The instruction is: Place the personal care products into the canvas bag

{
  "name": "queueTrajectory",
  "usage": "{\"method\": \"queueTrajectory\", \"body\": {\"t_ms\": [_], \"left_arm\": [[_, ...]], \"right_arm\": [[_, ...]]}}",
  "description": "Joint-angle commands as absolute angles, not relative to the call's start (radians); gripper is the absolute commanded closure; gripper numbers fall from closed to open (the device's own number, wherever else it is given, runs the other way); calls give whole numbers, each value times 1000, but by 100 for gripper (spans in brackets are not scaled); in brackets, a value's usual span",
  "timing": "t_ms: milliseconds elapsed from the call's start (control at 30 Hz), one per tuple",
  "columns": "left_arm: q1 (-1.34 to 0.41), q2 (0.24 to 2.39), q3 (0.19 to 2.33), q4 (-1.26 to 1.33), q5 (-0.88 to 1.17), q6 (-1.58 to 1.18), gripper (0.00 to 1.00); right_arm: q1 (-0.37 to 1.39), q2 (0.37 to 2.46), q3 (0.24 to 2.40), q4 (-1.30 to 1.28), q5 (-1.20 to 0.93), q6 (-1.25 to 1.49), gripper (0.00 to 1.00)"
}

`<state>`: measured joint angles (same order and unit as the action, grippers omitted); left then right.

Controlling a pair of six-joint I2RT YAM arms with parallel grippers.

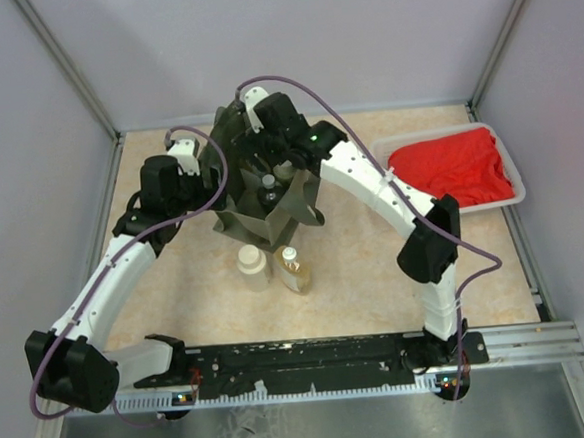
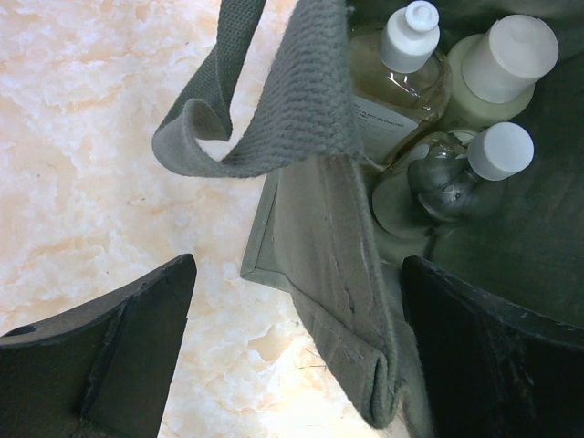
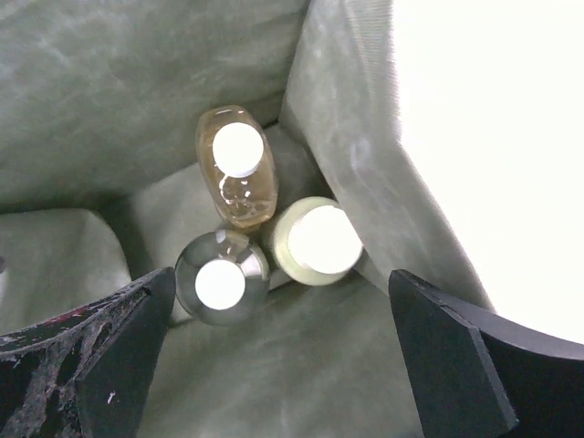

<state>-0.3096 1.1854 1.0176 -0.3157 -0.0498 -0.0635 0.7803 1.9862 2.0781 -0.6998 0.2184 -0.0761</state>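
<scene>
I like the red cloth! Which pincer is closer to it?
Right. The right pincer hangs over the canvas bag, left of the red cloth; the left pincer straddles the bag's farther wall.

Olive-green bag (image 1: 257, 219) centre frame. Amber bottle (image 3: 235, 173), silver bottle (image 3: 219, 278), cream bottle (image 3: 315, 239), all white-capped. Red cloth (image 1: 449, 163) upper right, white tray (image 1: 515, 178). Peach-marbled table (image 1: 365, 264).

Top view high, behind; wrist views close, downward, both seemingly onto canvas bag (image 2: 328, 255)
</scene>
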Motion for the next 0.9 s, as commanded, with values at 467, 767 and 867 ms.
{"method": "queueTrajectory", "body": {"t_ms": [467, 767, 867], "left_arm": [[-306, 1227, 1031, -360, -66, -32, 0], [-307, 1220, 1041, -357, -52, -36, 0], [-307, 1226, 1047, -357, -51, -36, 0]], "right_arm": [[873, 1180, 1513, -763, 159, 99, 1], [1059, 1167, 1212, -650, 317, 139, 1], [1086, 1170, 1153, -596, 333, 145, 1]]}}
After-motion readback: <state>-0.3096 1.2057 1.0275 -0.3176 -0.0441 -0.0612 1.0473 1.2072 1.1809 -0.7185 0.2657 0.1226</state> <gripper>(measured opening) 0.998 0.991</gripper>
